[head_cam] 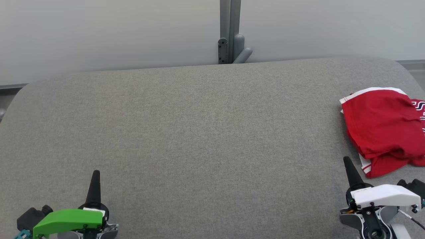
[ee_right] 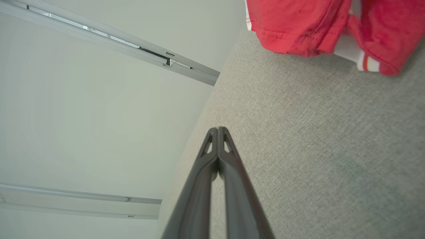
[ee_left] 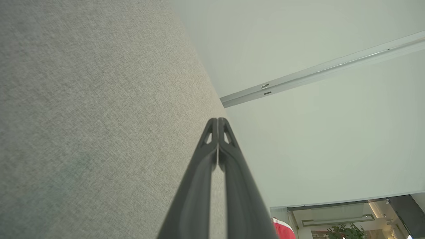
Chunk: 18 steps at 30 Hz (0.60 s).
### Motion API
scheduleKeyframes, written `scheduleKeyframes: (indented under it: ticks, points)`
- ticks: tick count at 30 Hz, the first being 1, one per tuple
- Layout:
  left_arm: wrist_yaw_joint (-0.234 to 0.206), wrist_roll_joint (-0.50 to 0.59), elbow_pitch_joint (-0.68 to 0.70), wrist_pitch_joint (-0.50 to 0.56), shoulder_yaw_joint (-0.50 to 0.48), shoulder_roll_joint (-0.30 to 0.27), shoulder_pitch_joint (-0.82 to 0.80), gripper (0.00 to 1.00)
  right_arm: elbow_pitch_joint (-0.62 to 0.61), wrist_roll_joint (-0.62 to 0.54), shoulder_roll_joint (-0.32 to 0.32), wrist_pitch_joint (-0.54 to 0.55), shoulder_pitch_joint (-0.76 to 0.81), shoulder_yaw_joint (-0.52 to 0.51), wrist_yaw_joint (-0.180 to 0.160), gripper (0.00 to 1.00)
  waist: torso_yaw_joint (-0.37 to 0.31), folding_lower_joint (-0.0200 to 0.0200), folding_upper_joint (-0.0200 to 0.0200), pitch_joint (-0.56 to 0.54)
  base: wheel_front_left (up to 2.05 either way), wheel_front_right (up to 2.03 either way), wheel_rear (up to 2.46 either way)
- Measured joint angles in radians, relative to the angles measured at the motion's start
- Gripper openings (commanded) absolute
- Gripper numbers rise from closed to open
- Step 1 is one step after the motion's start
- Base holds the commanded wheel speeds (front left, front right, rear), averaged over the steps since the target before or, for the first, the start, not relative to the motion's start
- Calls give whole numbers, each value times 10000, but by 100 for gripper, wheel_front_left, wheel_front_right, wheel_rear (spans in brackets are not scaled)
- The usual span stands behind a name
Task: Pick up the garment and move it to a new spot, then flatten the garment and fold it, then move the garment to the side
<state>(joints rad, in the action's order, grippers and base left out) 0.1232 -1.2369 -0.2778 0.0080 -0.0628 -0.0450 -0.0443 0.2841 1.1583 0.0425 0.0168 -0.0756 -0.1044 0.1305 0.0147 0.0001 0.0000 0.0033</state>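
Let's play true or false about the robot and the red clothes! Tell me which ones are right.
1. The red garment has white trim. True.
2. The right end effector is holding the garment. False: it is shut on nothing and sits apart from the garment, a bit nearer the robot.
3. The left end effector has its two fingers pressed together. True.
4. The garment lies in the middle of the gray table. False: it lies far over on the robot's right side, loosely folded.
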Motion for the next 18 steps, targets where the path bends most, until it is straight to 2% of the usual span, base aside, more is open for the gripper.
scheduleKeyframes:
  ticks: [18]
  points:
    - [10,-1457,111,366,-165,-6,-229,0,-144,1801,21,437,-123,-73,0,0,-52,0,0,0,0,0,0]
